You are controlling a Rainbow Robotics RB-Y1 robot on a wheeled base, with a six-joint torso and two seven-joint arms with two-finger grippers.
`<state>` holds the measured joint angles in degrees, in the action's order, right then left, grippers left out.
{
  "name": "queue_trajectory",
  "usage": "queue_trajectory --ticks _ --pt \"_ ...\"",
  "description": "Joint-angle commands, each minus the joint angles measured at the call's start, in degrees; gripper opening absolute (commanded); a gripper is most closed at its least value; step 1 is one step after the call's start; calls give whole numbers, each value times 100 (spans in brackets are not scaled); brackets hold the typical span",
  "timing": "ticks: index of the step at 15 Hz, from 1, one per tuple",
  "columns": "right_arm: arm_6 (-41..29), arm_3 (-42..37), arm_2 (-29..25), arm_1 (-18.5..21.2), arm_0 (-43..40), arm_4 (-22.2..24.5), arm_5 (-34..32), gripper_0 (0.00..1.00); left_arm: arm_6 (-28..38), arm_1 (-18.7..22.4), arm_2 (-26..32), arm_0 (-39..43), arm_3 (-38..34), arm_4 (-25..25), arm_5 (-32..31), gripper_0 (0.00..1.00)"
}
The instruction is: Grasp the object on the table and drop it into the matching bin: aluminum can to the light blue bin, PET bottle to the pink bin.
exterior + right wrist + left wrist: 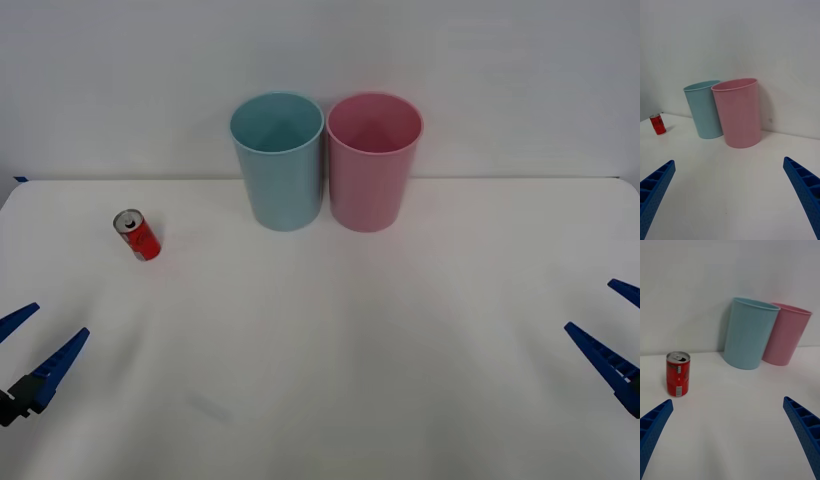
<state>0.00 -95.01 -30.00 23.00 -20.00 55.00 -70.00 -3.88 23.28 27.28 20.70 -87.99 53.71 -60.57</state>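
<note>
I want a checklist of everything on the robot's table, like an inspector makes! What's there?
Surface: the table is plain white and flat.
Job's things: the aluminum can stands upright on the robot's left side, apart from both bins. The light blue bin and the pink bin stand upright side by side at the back, the blue one nearer the can.
Clutter: nothing seen.
Grippers: the left gripper is open, well above the table at the near left edge, holding nothing. The right gripper is open at the near right edge, holding nothing.
Cables: nothing seen.
Surroundings: a plain white wall behind the table.
</note>
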Motion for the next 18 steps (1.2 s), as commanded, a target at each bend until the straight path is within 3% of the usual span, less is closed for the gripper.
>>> queue_trajectory --ticks 1,7,13,18 --pt "0 1 0 0 0 0 0 100 -447 -7 -206 145 1 -71 625 100" --pt "0 1 0 0 0 0 0 100 -1124 -306 -610 303 1 -256 1785 100" --pt "0 1 0 0 0 0 0 100 -1177 -394 -1208 -127 1 -194 2893 100" --pt "0 1 0 0 0 0 0 100 -1212 -438 -1348 -804 590 -133 3024 100"
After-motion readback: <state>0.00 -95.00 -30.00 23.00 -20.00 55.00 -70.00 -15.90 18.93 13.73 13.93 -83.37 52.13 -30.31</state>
